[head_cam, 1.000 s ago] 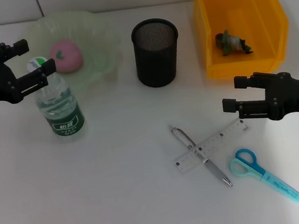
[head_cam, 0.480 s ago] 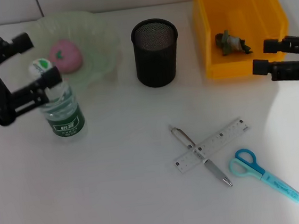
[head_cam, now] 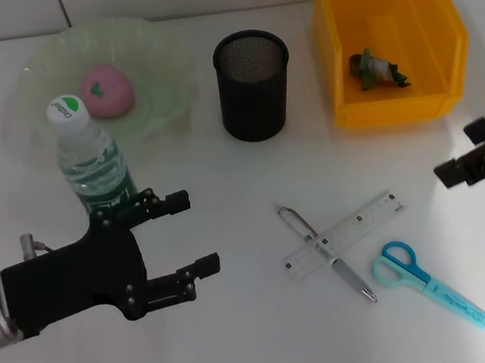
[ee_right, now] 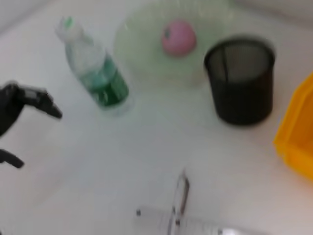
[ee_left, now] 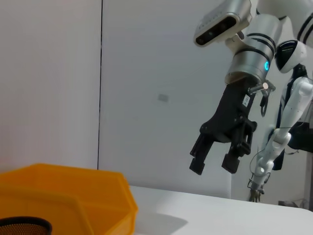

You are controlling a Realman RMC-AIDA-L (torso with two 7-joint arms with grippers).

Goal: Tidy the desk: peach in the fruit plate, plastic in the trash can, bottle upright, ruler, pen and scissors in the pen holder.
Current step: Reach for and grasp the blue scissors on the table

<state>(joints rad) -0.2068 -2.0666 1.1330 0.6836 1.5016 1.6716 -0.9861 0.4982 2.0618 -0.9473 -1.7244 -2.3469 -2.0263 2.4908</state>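
Fruit plate [head_cam: 160, 60]: upper left of the head view, holding the peach [head_cam: 107, 89].
Trash can [head_cam: 449, 38]: yellow bin, upper right, with the crumpled plastic [head_cam: 376, 69] inside.
Pen holder [head_cam: 253, 85]: black mesh cup, top centre, nothing visible inside.
Bottle [head_cam: 93, 162]: upright, cap up, just below the plate.
Change: left gripper [head_cam: 188, 239] has let go of the bottle and dropped to lower left, jaws apart; right gripper [head_cam: 482, 149] has withdrawn to the right edge, jaws apart.
Ruler [head_cam: 343, 234]: lower right, long axis rising rightward, crossing the pen [head_cam: 324, 251].
Scissors [head_cam: 427, 283]: tips toward lower right.
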